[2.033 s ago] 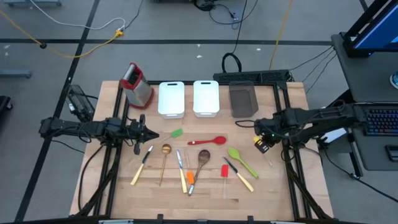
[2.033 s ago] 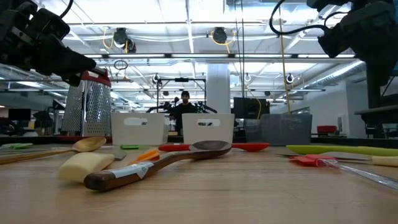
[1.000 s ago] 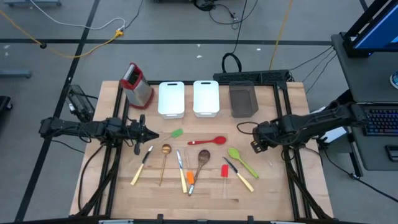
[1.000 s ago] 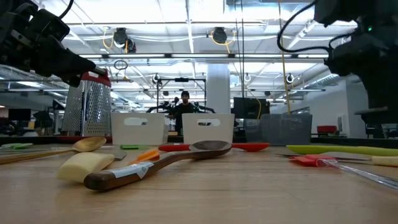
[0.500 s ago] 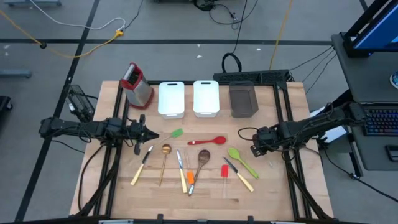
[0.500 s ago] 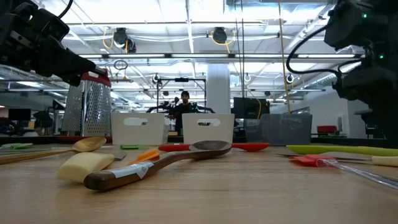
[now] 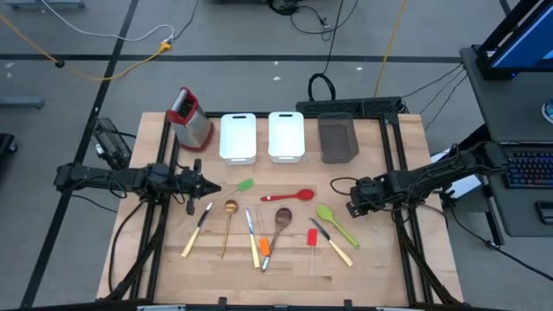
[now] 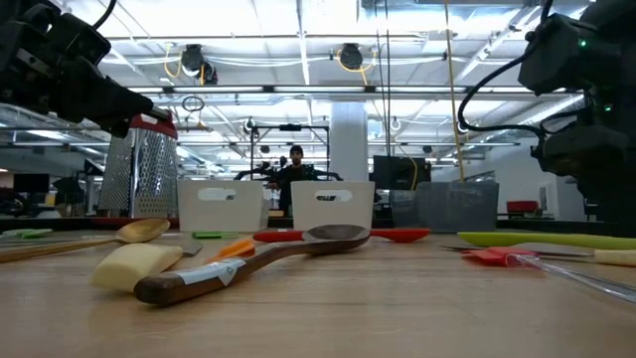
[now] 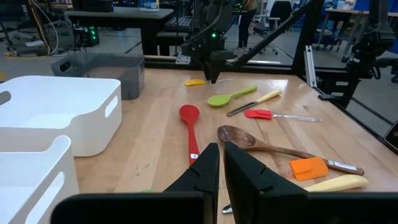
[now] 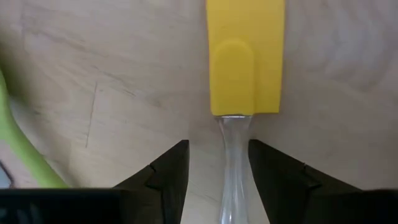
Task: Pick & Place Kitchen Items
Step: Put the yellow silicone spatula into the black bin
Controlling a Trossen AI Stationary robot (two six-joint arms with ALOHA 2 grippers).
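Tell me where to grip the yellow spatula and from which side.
Grip the clear handle just behind the yellow blade, coming straight down. The spatula lies flat on the table, and the right gripper already straddles that narrow neck with open fingers.

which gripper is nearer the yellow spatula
Right. The right gripper hangs directly over the yellow spatula, open fingers either side of its clear handle. The left gripper waits across the table, shut.

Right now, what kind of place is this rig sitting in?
Probably a robotics lab or workshop: a wooden table on a concrete floor with loose cables, ceiling strip lights, and a person at equipment behind.
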